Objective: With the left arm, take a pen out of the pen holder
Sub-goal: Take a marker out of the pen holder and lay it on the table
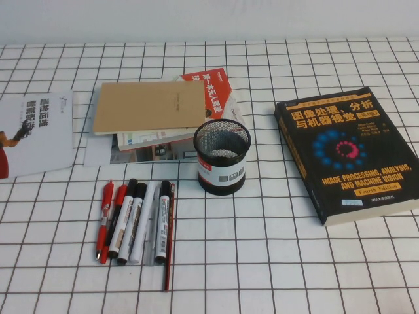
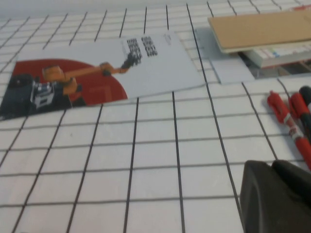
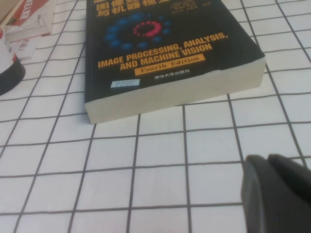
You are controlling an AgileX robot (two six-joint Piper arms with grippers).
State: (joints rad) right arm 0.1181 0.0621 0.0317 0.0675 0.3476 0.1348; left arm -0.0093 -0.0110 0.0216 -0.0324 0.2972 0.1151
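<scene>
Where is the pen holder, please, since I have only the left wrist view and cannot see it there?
Observer: The high view shows the holder on the table, just in front of the book stack.
Operator: Thanks. My left gripper sits shut, low beside the red pens; are any in the holder?
Observer: None stick out above its rim; a row of pens lies on the table to its left, nearer the robot.
Operator: And the right gripper?
Observer: It is low over the table, well short of the black book, which lies right of the holder.
</scene>
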